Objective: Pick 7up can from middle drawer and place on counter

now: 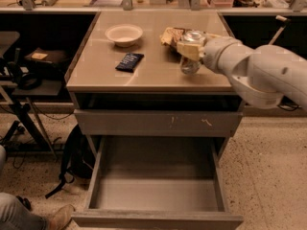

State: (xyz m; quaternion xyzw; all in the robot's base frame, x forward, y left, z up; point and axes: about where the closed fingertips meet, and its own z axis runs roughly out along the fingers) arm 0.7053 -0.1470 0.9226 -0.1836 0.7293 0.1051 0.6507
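Note:
The 7up can point(190, 66) stands upright at the right side of the beige counter point(153, 73), its silver lid up, just in front of the snack bag. I cannot tell whether its base touches the counter. My gripper point(191, 51) comes in from the right and is shut on the can, with a beige finger point(186, 50) across its upper body. The middle drawer point(156, 188) is pulled wide open below, and its grey inside holds nothing.
A brown-and-yellow snack bag point(171, 34) lies behind the can. A white bowl point(123, 34) and a flat dark-blue packet point(129, 61) sit on the left half of the counter. The scratched drawer front point(158, 122) is shut. A person's leg and shoe point(29, 214) are at bottom left.

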